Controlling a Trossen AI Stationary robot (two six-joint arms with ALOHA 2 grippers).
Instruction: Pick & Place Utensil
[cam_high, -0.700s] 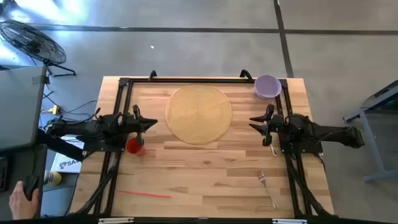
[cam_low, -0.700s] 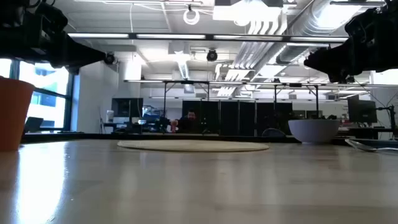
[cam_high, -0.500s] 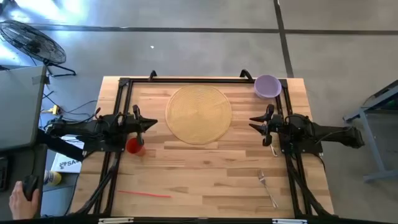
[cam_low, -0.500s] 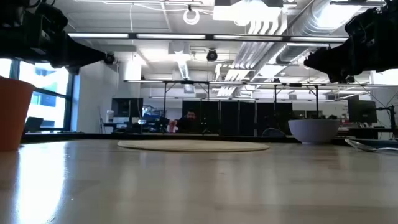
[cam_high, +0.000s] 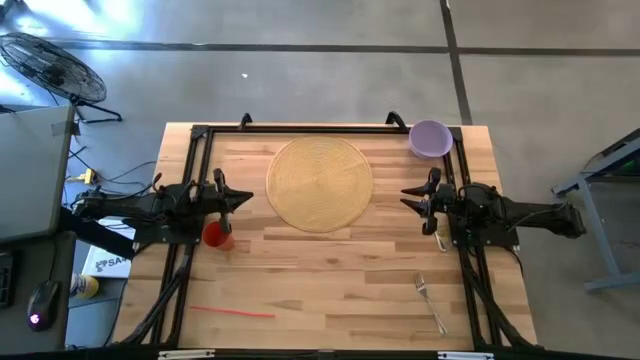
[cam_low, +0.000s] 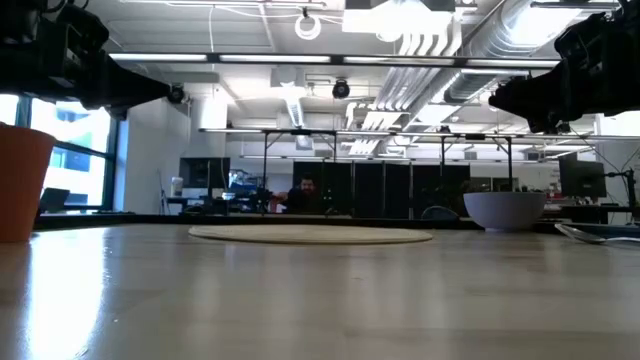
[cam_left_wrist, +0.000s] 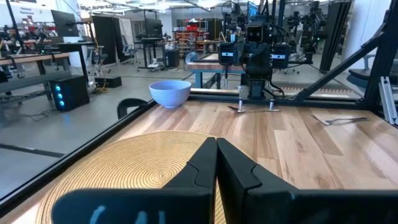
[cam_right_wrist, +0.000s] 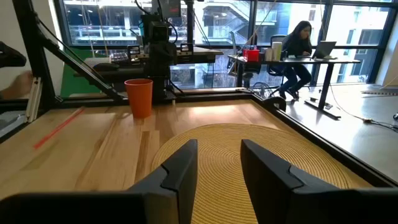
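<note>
A metal fork lies flat on the wooden table near its near right corner; the left wrist view shows the fork too. A thin red straw lies flat at the near left. My left gripper hovers shut at the table's left side, pointing level toward the round woven placemat. My right gripper hovers at the right side, facing the mat, its fingers a little apart with nothing between them. Both are far from the fork.
An orange cup stands upright just near of my left gripper. A purple bowl sits at the far right corner. Black frame rails run along the table's left, right and far sides. Bare wood lies between the mat and the near edge.
Both arms have kept still. A person's hand that rested on a mouse beside the table's near left corner has gone out of view.
</note>
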